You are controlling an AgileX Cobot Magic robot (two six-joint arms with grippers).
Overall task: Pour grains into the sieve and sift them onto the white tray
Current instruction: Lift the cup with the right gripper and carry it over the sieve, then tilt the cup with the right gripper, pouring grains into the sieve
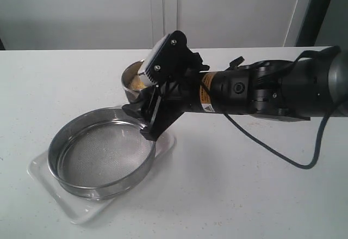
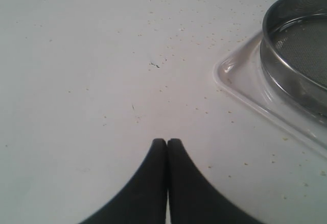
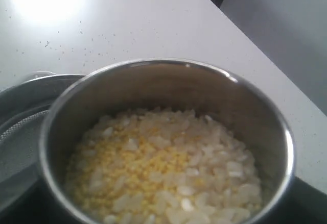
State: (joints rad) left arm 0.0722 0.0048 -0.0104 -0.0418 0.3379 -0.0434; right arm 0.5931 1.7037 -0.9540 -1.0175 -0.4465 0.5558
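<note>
My left gripper (image 2: 167, 145): closed, the two dark fingertips pressed flat together with nothing between them.
Where my left fingers are: above the bare table (image 2: 76, 81), near one rounded corner of the white tray (image 2: 240, 76) but clear of it.
My right gripper (image 1: 140, 120): spread wide and gripping the steel cup (image 1: 130, 81). In the right wrist view my dark fingers (image 3: 311, 201) show on either side of the cup.
Steel cup: about upright, its mouth facing my wrist camera, just behind the sieve's far rim in the exterior view. Whether its base rests on the table or hangs just above it, I cannot tell. My own gripper covers that part.
The grains (image 3: 163, 168): all heaped inside the cup, a yellow patch of fine granules in the middle and larger whitish grains around it.
The sieve (image 1: 103, 190): sits upright on the white tray, inside the tray's rim, with its grey mesh bare.
White tray: lies flat on the table at the near left in the exterior view, with its corners sticking out past the sieve's round wall.
Table: white, dotted with tiny dark and yellowish specks (image 2: 179, 27) beside the tray.
Cable (image 1: 272, 152): hangs in a loop under my right arm.
</note>
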